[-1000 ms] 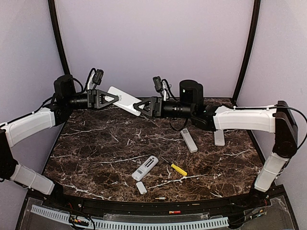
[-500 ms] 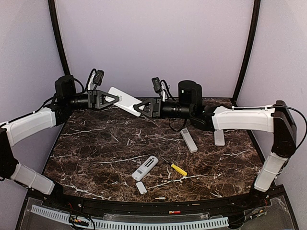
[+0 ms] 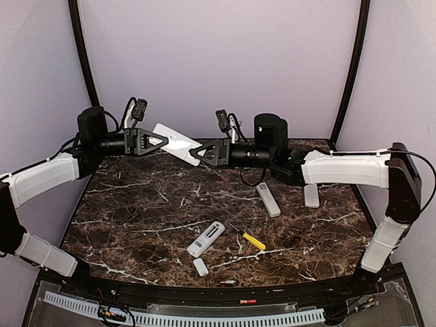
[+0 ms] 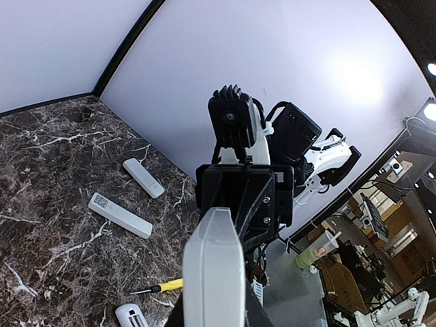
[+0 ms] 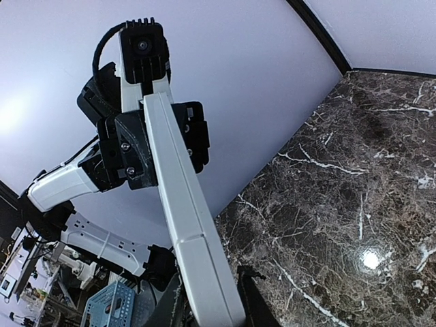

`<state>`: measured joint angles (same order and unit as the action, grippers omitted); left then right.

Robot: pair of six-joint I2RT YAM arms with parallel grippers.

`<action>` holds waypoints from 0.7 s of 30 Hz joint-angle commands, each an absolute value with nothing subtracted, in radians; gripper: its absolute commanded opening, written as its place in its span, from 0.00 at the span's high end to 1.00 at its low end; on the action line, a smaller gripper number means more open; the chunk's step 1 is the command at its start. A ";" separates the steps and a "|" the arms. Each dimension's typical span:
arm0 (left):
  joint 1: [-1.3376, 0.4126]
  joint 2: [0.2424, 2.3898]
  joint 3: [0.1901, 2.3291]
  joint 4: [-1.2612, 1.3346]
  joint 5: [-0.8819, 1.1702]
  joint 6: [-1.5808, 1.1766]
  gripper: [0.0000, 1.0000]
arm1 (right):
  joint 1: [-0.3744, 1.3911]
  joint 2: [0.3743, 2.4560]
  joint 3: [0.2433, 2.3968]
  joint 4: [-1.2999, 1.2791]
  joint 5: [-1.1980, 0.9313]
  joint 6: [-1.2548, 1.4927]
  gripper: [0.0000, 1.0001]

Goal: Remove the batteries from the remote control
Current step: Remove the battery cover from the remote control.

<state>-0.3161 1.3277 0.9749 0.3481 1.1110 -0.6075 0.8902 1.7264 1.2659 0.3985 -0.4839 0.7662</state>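
Note:
A white remote control [image 3: 176, 142] hangs in the air over the back of the table, held at both ends. My left gripper [image 3: 161, 142] is shut on its left end and my right gripper [image 3: 196, 153] is shut on its right end. In the left wrist view the remote [image 4: 214, 266] runs away from my jaws toward the right gripper's black fingers [image 4: 240, 197]. In the right wrist view the remote [image 5: 178, 197] shows a seam across its back. A tiny cylinder [image 3: 228, 281], perhaps one of the batteries, lies near the front edge.
On the marble table [image 3: 136, 204] lie a white remote with its back open [image 3: 206, 238], a small white cover [image 3: 200, 266], a yellow-handled screwdriver [image 3: 253, 240] and two more white remotes [image 3: 268, 199] [image 3: 311, 195] at the right.
The held remote has not visibly turned and looks just as wide from above. My right gripper has shifted a little to the left. The left arm has barely moved.

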 commanded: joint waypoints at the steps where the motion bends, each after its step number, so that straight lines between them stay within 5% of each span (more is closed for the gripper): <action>1: -0.340 1.308 0.980 0.354 1.134 -0.597 1.00 | 0.896 1.755 1.292 0.377 -0.421 0.764 0.86; 21: -0.331 1.287 0.987 0.330 1.119 -0.579 1.00 | 0.889 1.728 1.249 0.328 -0.378 0.771 0.72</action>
